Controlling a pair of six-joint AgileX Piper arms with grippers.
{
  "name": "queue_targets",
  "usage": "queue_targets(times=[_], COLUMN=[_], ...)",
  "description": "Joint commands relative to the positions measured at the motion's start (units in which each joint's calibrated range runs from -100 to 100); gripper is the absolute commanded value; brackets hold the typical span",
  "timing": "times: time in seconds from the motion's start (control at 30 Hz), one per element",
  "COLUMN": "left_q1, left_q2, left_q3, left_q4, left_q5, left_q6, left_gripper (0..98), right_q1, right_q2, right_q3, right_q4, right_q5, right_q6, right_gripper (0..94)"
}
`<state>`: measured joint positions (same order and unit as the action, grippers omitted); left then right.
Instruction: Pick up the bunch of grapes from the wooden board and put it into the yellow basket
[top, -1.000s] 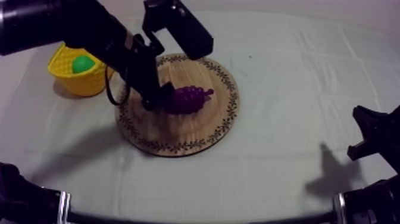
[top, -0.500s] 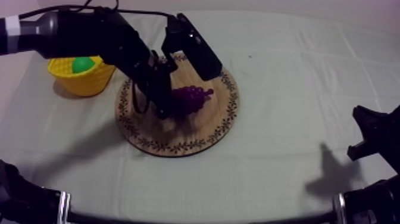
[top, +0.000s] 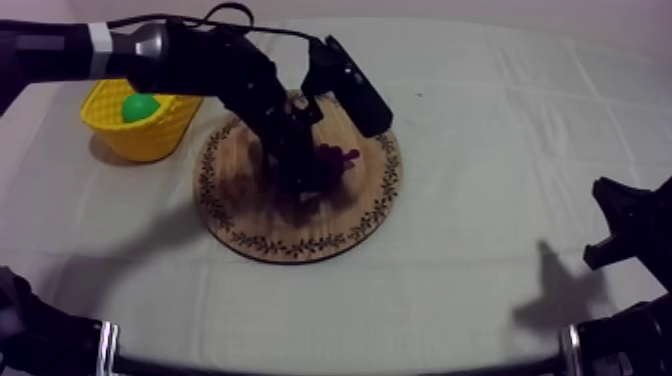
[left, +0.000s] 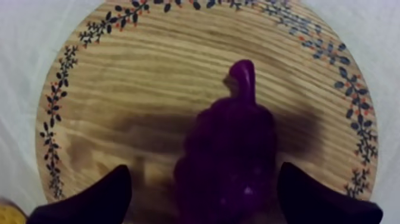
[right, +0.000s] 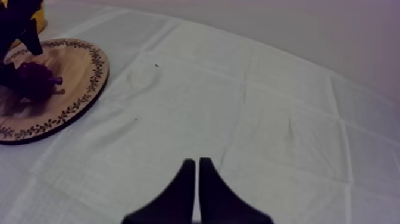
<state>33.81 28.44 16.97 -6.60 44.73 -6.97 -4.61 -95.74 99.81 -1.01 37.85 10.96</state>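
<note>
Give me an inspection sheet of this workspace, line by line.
Surface: grey-white cloth, creased, over the table.
Job's things: bunch of grapes lying on the wooden board; yellow basket beside the board, on the left arm's side.
Clutter: green toy fruit in the basket.
Tools: left tool open, one finger either side of the grapes; right tool shut on nothing, over bare cloth.
Cables: nothing seen loose on the cloth.
Surroundings: plain pale backdrop behind the table.
</note>
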Motion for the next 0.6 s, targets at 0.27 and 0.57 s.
queue_targets(times=[0.27,0.57], left_q1=[0.17,-0.06], left_q2=[4.22,5.33], left_q3=[-3.09,-4.61], left_q4=[1.3,1.93], left_q5=[-0.01,-0.94], left_q6=[-0.01,0.83], left_gripper=[69.4,51.7], right_q1=[0.02,0.02], right_q2=[-0.01,-0.01], right_q3=[-0.03,-0.03], right_q4=[0.01,0.01], right_q5=[-0.03,-0.03], right_q6=[0.0,0.0], right_gripper=[0.4,0.4])
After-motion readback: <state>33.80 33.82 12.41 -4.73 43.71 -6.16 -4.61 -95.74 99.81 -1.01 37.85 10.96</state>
